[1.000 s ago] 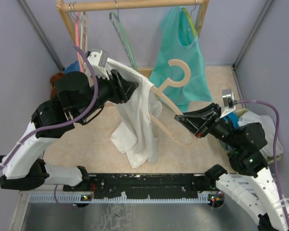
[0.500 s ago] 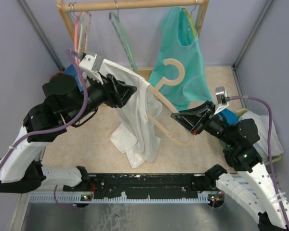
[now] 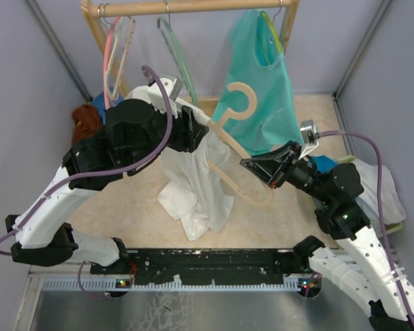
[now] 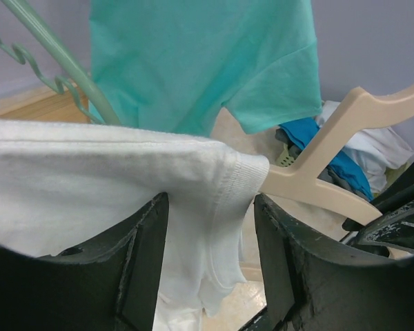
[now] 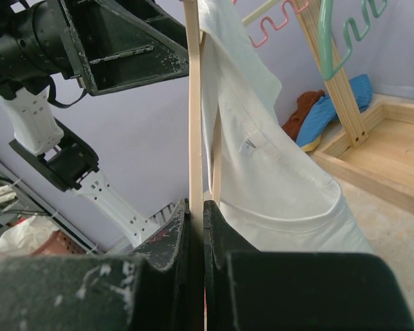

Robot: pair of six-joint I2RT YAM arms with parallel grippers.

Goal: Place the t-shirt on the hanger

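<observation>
The white t-shirt hangs over the left end of the beige hanger, its lower part bunched on the table. My left gripper is at the shirt's top by the hanger's shoulder. In the left wrist view the gripper stands open: the t-shirt drapes across it and ribbed collar cloth hangs loose between the fingers, with the hanger just beyond. My right gripper is shut on the hanger's right shoulder. The right wrist view shows that gripper clamping the hanger bar beside the t-shirt.
A wooden rack crosses the back, carrying pink hangers, a thin green hanger and a teal top. A rust-brown garment lies at the back left. A heap of clothes sits at the right wall.
My left arm has moved slightly to the right, bringing its gripper closer to the hanger's shoulder with the shirt. The right gripper and hanger have shifted slightly left.
</observation>
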